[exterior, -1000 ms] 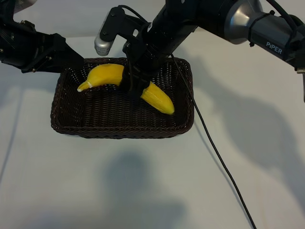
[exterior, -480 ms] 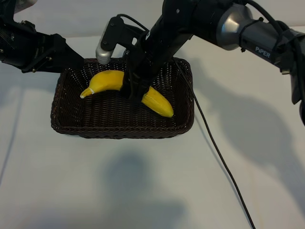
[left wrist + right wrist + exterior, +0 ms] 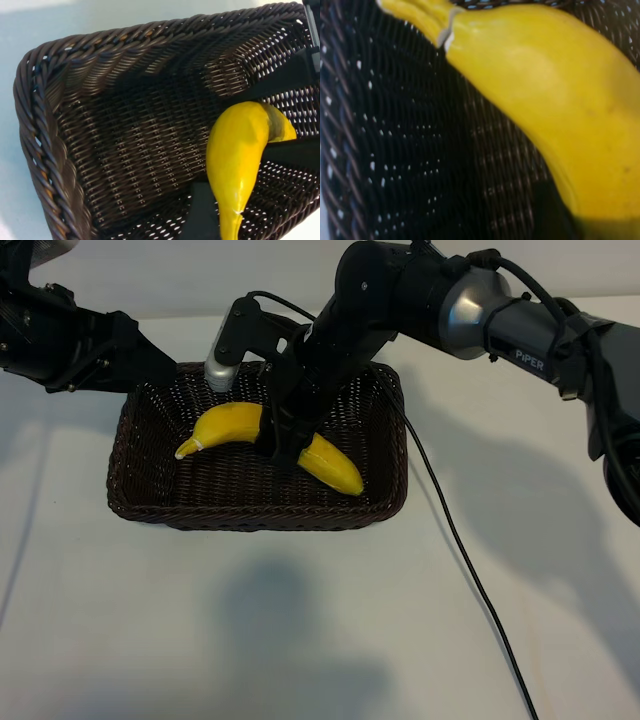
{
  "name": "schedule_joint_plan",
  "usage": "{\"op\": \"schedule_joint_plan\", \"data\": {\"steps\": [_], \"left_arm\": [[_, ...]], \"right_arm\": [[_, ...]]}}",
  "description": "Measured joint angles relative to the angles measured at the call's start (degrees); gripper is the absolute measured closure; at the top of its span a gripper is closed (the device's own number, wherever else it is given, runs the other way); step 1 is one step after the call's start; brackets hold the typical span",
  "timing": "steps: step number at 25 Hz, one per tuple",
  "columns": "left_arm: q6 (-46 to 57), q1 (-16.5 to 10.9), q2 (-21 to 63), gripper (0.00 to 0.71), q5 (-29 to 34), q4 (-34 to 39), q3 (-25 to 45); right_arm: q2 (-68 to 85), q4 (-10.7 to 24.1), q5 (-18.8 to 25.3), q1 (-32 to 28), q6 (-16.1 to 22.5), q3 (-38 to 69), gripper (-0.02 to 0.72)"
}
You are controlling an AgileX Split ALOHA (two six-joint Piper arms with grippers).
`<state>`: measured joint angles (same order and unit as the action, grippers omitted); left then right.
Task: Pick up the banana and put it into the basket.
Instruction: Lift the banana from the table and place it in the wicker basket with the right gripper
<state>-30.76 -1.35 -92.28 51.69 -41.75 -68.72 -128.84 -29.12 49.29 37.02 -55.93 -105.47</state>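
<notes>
The yellow banana [image 3: 232, 424] lies across the inside of the dark brown wicker basket [image 3: 140, 502], with its stem tip toward the basket's left. My right gripper [image 3: 285, 437] reaches down into the basket and is shut on the banana at its middle. The banana's other end [image 3: 340, 472] sits low by the basket floor. In the right wrist view the banana [image 3: 555, 95] fills the frame above the weave. The left wrist view shows the banana [image 3: 235, 155] over the basket floor [image 3: 135, 150]. My left gripper [image 3: 150, 365] hovers open at the basket's far left corner and holds nothing.
A black cable [image 3: 460, 560] trails from the right arm across the white table [image 3: 200, 640] toward the front right. The right arm's grey link [image 3: 470, 310] stretches over the table to the right of the basket.
The right gripper has lowered the banana deeper into the basket and slightly toward the front. The left arm has stayed still.
</notes>
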Motion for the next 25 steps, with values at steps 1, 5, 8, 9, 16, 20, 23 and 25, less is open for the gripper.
{"op": "schedule_joint_plan", "data": {"steps": [1,5,8,9,16,20,23,25], "left_arm": [[0.00,0.00,0.00,0.110,0.00,0.00,0.00],[-0.01,0.00,0.00,0.110,0.00,0.00,0.00],[-0.01,0.00,0.00,0.110,0.00,0.00,0.00],[-0.01,0.00,0.00,0.110,0.00,0.00,0.00],[-0.01,0.00,0.00,0.110,0.00,0.00,0.00],[-0.01,0.00,0.00,0.110,0.00,0.00,0.00],[-0.01,0.00,0.00,0.110,0.00,0.00,0.00],[-0.01,0.00,0.00,0.110,0.00,0.00,0.00]], "right_arm": [[-0.23,-0.06,-0.14,0.00,0.00,0.00,0.282],[-1.37,-0.10,-0.21,0.00,0.19,0.00,0.282],[-1.50,-0.19,-0.77,0.00,0.84,0.00,0.282],[-1.50,-0.25,-1.05,0.00,1.16,0.00,0.282],[-1.50,-0.25,-1.39,0.00,2.03,0.00,0.269],[-1.50,-0.43,-1.45,0.00,2.82,0.00,0.174],[-1.50,-0.43,-1.45,0.00,3.30,0.00,0.140],[-1.50,-0.43,-1.45,0.00,3.55,0.00,0.139]]}}
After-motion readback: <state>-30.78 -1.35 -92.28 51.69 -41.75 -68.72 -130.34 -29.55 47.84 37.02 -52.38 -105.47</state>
